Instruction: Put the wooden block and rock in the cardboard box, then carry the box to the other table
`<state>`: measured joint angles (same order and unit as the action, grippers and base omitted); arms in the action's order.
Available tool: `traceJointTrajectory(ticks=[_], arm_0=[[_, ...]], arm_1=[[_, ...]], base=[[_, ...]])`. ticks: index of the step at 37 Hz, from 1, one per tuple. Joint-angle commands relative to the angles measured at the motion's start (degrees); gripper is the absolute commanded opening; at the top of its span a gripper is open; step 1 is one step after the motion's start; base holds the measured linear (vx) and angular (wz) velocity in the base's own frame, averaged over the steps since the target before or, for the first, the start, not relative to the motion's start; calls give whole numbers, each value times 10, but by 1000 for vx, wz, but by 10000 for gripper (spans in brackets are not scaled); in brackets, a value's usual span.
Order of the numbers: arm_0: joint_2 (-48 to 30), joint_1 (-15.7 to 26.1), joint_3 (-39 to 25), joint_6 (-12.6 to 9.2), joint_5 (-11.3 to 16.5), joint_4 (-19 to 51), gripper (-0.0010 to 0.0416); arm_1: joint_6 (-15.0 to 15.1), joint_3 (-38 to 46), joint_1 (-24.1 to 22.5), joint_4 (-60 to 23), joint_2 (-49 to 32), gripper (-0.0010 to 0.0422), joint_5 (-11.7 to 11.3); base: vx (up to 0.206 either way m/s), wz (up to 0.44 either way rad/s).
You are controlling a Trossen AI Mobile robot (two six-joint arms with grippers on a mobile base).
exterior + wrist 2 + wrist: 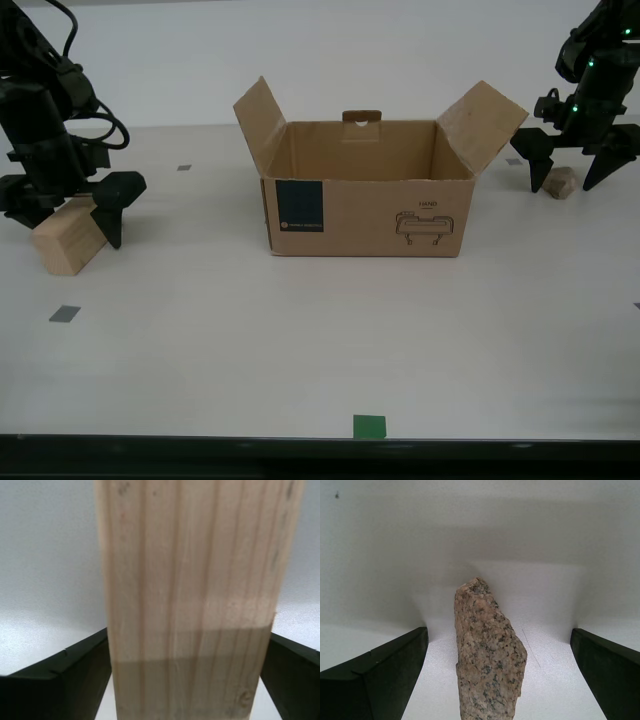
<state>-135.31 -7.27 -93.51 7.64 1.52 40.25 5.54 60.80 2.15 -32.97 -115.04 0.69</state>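
Your first pincer [568, 172] stands spread wide around the rock [559, 182], its fingers [375, 680] well clear of the stone on both sides; you see it on the exterior view's right, low over the desk [320, 340]. Your second pincer [65, 210] straddles the wooden block [68, 238] on the exterior view's left, also spread, its fingers [70, 680] at the block's two flanks; whether they touch the wood cannot be told. The block sits tilted on the desk. Between the two arms, near the middle, stands the cardboard box [370, 205], upright, flaps raised and splayed outward, navy label facing you. A green tape square [369, 427] lies at the desk's near edge.
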Motion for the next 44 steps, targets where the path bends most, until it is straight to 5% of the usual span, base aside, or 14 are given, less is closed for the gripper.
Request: traceJointTrajectory(ticks=[1,12,22,35,44], arm_0=[[-3,0,2,1,-1,3,391],[-3,1,2,1,-1,3,325],[-3,2,2,0,-1,2,220],[-2,2,2,-1,-1,5,-6],[12,2,2,-4,-1,9,1]], arm_1=[[-2,0,0,1,0,309,0],[-32,0,0,4,0,152,0],[-37,0,0,10,0,-7,0],[-51,0,0,10,0,-2,0],[-51,0,0,10,0,-1,0]], base=[[0,0],[0,0],[0,0],[0,0],[0,0]])
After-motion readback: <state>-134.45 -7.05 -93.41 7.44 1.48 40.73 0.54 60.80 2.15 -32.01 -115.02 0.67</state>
